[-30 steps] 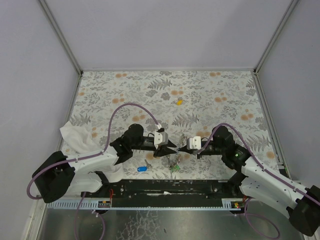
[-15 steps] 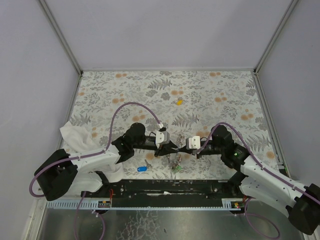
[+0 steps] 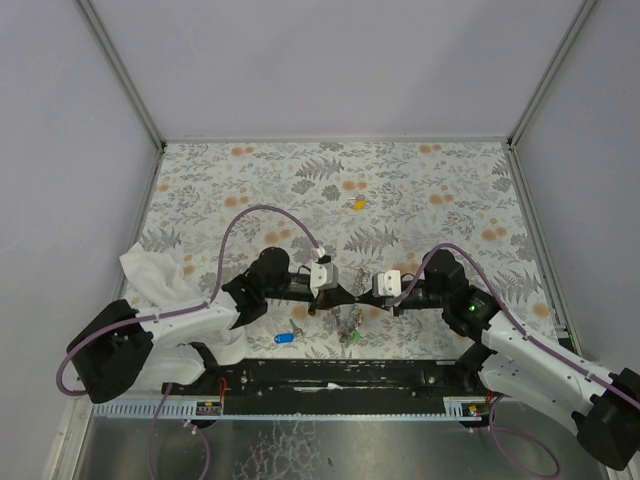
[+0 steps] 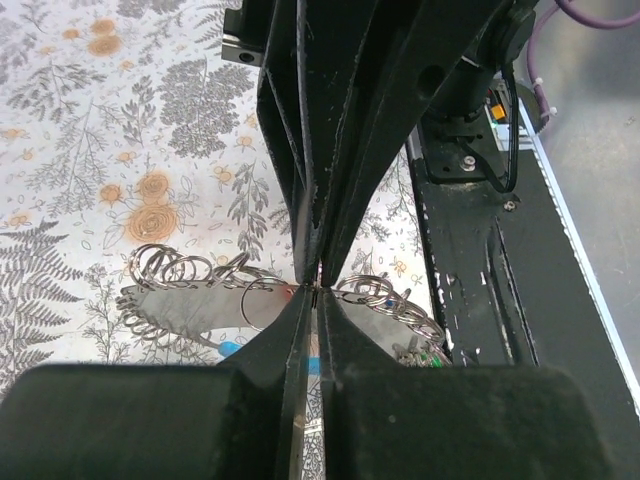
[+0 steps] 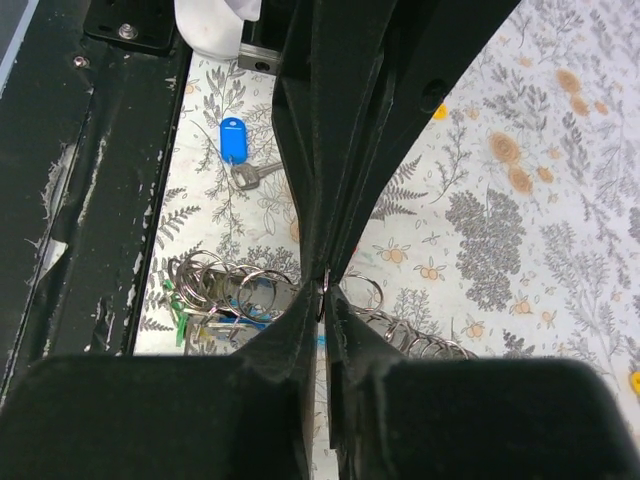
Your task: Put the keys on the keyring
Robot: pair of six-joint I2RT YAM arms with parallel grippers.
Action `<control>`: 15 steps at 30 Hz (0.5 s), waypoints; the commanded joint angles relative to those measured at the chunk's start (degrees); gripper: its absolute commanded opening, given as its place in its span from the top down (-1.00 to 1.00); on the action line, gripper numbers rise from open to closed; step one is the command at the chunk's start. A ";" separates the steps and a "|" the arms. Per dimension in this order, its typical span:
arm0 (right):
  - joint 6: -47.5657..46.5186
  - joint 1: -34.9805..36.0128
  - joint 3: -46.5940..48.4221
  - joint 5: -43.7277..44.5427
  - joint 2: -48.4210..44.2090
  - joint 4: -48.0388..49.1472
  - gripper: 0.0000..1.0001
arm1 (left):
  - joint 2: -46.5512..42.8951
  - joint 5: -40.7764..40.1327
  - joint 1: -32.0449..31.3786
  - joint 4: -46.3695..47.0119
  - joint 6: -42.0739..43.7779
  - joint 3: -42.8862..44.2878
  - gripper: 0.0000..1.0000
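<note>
Floral table [image 3: 450, 170]: left gripper [image 3: 342, 294], right gripper [image 3: 364, 293] both pinched tight on keyring [image 3: 348, 322], near centre. Still loose: blue key [image 3: 285, 336] near-left, yellow key [image 3: 357, 203] far; both seemingly left to thread.

Jaws tight, tip to tip, on the keyring [image 4: 185, 272].

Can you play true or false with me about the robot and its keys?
1. The blue key lies loose on the table. True.
2. The yellow key is in the right end effector. False: it lies alone, far out on the table.
3. Both end effectors are shut on the keyring. True: the left end effector meets the right one tip to tip on its thin wire.
4. The white cloth lies beside the right arm. False: it is at the table's left edge.
</note>
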 commanded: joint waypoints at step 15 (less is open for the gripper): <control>14.81 0.36 2.21 11.86 -4.52 9.51 0.19 | -17.94 -11.86 4.03 1.85 0.01 -9.59 1.00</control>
